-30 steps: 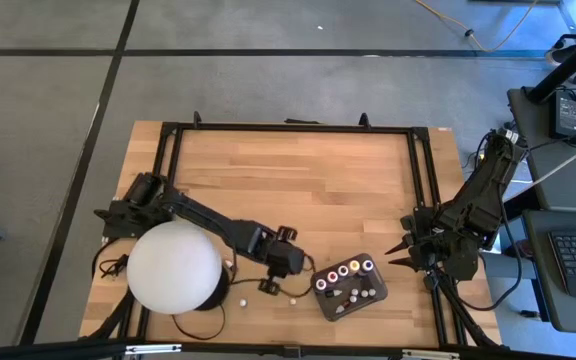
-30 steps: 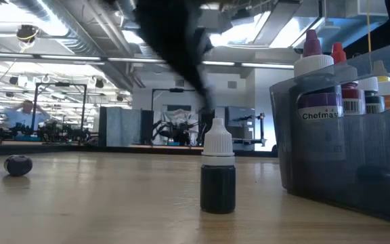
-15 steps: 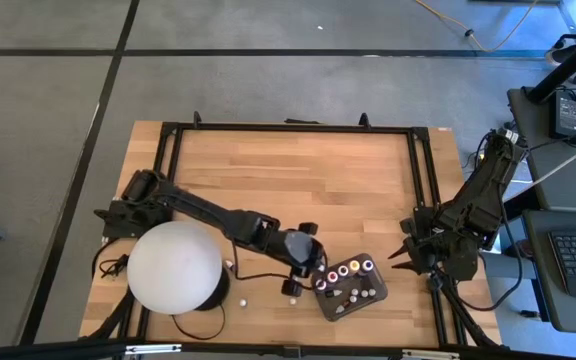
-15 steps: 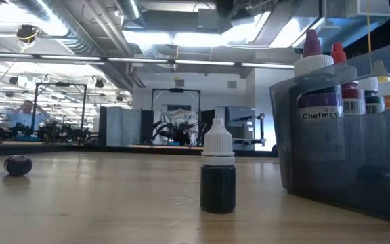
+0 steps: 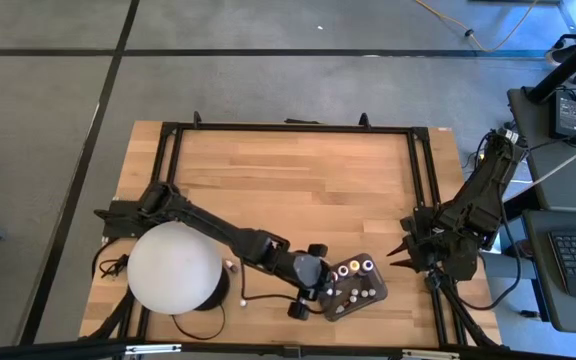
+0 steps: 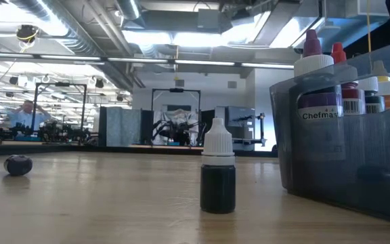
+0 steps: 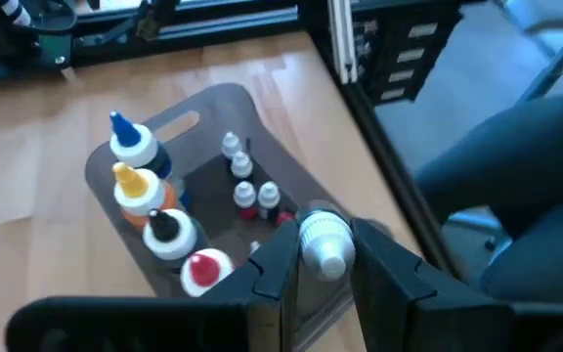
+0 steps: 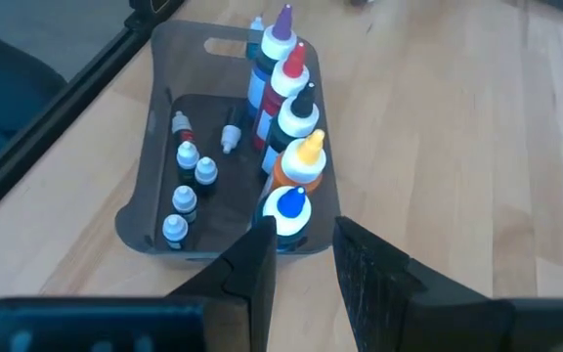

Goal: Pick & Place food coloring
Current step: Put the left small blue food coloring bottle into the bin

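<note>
- Small white-capped food coloring bottle (image 7: 324, 242): clamped between the fingers of the left gripper (image 7: 323, 256), held above the near corner of the tray.
- Dark grey rounded-rectangle plastic tray (image 5: 371, 300): sits on the wooden table (image 5: 298, 180) near its front edge; holds a row of taller bottles with purple, red, black, orange and blue tips (image 8: 286, 137) along one side and several tiny white-capped bottles (image 8: 186, 181) on its floor.
- Loose dark bottle with white cap (image 6: 218, 176): stands upright on the table, beside the tray and apart from it.
- Right gripper (image 5: 400, 256): waits at the table's right edge, well apart from the tray; fingers slightly apart, holding nothing.
- Big white dome (image 5: 174, 266): front left of the table.
</note>
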You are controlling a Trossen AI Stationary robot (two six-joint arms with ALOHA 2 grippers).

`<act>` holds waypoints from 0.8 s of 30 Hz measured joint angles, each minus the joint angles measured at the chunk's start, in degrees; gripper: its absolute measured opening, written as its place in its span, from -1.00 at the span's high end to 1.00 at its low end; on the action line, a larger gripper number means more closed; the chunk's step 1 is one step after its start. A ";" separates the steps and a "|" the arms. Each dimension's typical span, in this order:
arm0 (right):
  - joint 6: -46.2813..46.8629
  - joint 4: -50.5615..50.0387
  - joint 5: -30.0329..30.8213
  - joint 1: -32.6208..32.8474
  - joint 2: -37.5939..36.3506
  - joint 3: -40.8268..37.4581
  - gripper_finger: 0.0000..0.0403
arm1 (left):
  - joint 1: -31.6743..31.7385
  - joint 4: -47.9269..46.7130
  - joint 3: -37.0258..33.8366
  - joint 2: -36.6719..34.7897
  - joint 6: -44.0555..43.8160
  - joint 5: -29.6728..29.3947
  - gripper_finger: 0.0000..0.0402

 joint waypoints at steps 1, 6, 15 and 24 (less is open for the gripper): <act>0.00 -0.07 0.00 0.01 0.00 0.00 0.46 | 0.04 -1.27 1.14 0.55 0.83 0.35 0.65; 0.13 -0.09 0.00 0.02 -0.02 0.00 0.46 | 0.06 -8.16 9.94 5.08 3.67 1.82 0.66; 0.18 -0.30 0.02 0.01 0.02 0.00 0.46 | 0.78 -17.58 20.81 13.05 8.00 3.37 0.66; 0.42 -0.30 0.04 0.02 0.02 0.00 0.46 | 0.85 -17.45 21.62 15.05 10.83 3.34 0.66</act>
